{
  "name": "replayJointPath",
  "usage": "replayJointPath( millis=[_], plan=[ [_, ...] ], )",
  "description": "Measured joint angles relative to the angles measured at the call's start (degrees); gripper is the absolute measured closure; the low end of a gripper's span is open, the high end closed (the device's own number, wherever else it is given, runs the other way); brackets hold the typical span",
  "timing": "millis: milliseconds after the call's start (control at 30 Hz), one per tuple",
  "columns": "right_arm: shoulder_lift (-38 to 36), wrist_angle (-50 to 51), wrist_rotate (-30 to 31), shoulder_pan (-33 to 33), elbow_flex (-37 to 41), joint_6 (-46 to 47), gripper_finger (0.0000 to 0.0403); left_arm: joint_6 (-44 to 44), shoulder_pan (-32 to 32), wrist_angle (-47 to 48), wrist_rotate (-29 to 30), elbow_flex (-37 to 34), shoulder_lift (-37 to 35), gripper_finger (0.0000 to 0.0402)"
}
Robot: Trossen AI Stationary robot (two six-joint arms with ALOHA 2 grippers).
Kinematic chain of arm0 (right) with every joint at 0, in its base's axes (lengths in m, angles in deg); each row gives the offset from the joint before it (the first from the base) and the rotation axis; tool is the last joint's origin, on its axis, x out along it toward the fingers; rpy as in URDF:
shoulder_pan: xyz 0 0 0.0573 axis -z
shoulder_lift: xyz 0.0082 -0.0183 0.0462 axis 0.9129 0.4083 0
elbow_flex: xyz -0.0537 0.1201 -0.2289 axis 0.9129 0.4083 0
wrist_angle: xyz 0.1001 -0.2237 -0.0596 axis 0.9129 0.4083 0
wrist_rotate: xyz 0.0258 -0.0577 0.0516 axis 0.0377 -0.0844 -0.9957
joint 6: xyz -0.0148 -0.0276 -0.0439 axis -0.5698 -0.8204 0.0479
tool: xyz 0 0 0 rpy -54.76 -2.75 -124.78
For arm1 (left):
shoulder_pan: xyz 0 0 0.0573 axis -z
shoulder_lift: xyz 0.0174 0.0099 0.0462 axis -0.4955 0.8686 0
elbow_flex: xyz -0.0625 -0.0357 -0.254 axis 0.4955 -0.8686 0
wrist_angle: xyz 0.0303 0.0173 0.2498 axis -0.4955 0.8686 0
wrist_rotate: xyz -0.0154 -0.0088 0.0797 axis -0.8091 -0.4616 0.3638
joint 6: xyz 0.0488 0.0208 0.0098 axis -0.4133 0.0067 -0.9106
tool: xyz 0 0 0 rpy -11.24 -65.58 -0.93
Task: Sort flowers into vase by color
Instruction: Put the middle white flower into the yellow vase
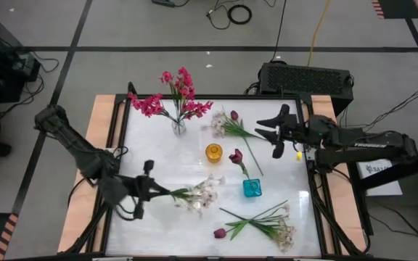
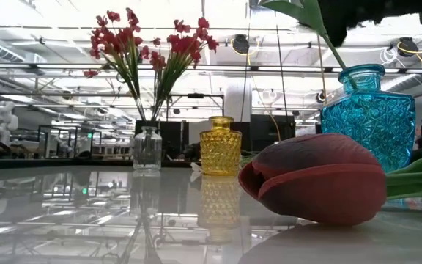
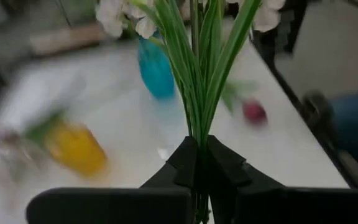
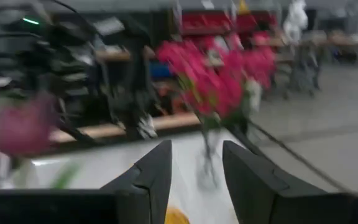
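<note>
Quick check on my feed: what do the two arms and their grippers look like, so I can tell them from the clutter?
Both arms are dark, near-black jointed links. The left gripper and right gripper each end in two wedge-shaped black fingers. The right arm carries white lettering on its forearm. Thin black cables loop beside the left arm.

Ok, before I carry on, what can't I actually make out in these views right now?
- Low view: the stem in the blue vase is cut off by the upper edge; its tulip bloom is unseen.
- Low view: a maroon tulip bud up close hides the table behind it.
- Left wrist view: the white sprig blossoms run off the top edge.
- Right wrist view: motion blur smears the pink flowers.
</note>
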Motion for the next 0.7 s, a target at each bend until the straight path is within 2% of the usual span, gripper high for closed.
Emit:
replayJointPath(
  millis=[167,300,367,467,633,700],
  plan=[
    [1.6,-2.0,2.3,-5.6,-5.2,-3.3,0.0268,-16.9,-0.3,-13.7,4.2,0.3,-2.6,0.0379],
    [5.5,-2.5,2.4,-11.0,-12.1,-4.3,0.0268,-29.6,-2.5,-30.0,4.5,0.3,-2.5,0.0379],
    [8.7,-2.4,2.4,-13.5,-15.2,-5.2,0.0268,-34.7,-4.4,-38.4,2.8,0.3,-2.3,0.0379],
    [14.0,-1.9,2.8,-17.3,-19.5,-8.1,0.0268,-39.6,-7.8,-49.2,-4.7,0.3,-1.8,0.0379],
    [22.4,-2.2,6.7,-23.2,-27.4,-12.3,0.0268,-39.5,-14.4,-61.1,-22.6,0.3,-0.6,0.0379],
    [26.0,-2.1,6.8,-24.5,-31.3,-13.6,0.0268,-39.5,-16.1,-64.2,-25.6,0.3,0.7,0.0379]
  ],
)
